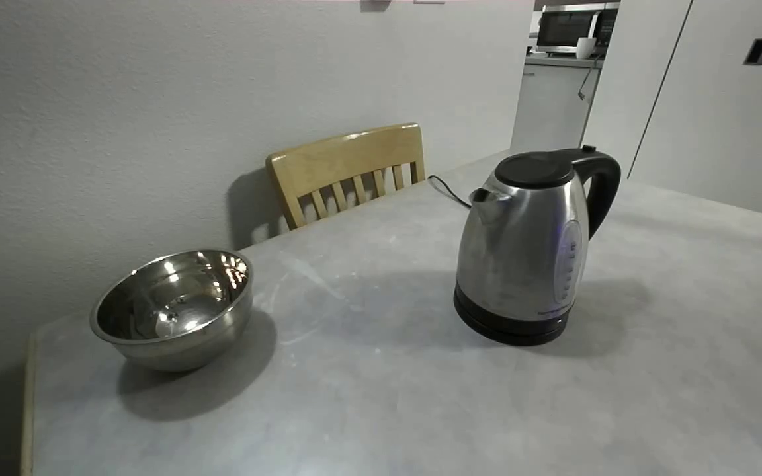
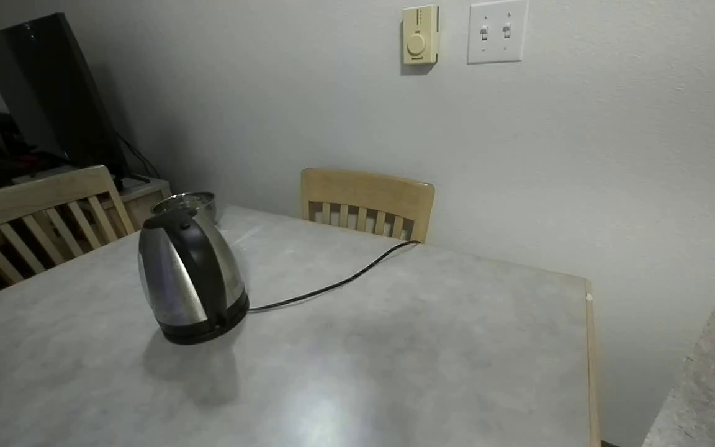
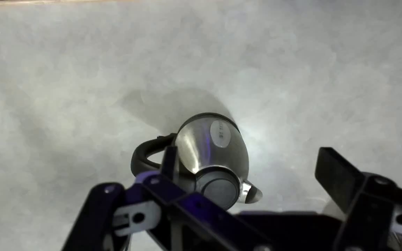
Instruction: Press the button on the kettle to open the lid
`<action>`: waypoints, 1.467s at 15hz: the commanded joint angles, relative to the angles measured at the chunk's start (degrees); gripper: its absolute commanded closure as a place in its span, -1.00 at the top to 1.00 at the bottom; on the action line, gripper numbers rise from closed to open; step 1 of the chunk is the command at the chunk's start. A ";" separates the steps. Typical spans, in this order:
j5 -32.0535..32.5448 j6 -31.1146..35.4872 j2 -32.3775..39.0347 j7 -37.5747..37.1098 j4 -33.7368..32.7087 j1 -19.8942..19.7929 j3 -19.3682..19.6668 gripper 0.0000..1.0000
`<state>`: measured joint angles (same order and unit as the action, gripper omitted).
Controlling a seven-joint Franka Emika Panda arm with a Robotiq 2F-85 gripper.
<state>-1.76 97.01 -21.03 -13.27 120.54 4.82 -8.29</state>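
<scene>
Your black, jointed gripper shows clearly only in the wrist view, coming in from the bottom edge with its fingers spread wide. The finger on that picture's left covers part of the black plastic loop handle, and you cannot make out the small black push-tab button there, dark against dark. In an exterior view it shows as a little raised tab at the handle's top; the round black plastic lid lies flat and closed beside it. From the handle side, the lid's edge merges with the handle and the spout is hidden.

The brushed stainless-steel electric kettle stands upright on the mottled grey tabletop, below your gripper and apart from it, appearing nearer the left-hand finger in the wrist view. It narrows upward from a black base; lettering by its oval, bluish water window is too small to read.

A round, shiny steel bowl sits well apart, partly hidden behind the kettle in an exterior view. A thin black cord runs to the table's edge by a slatted wooden chair.
</scene>
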 commanded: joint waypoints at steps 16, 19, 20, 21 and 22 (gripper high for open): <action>-13.28 23.45 14.25 -1.64 -1.32 -4.40 9.01 1.00; -13.59 24.02 15.61 -5.10 -1.32 -5.06 9.47 1.00; -13.77 23.88 15.93 -6.61 -1.28 -5.33 9.68 1.00; -14.03 23.73 16.05 -8.07 -1.18 -5.57 9.83 1.00; -14.67 23.42 16.42 -9.23 -1.28 -5.83 10.09 1.00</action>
<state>-14.10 120.54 -6.19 -19.89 120.25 0.19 1.49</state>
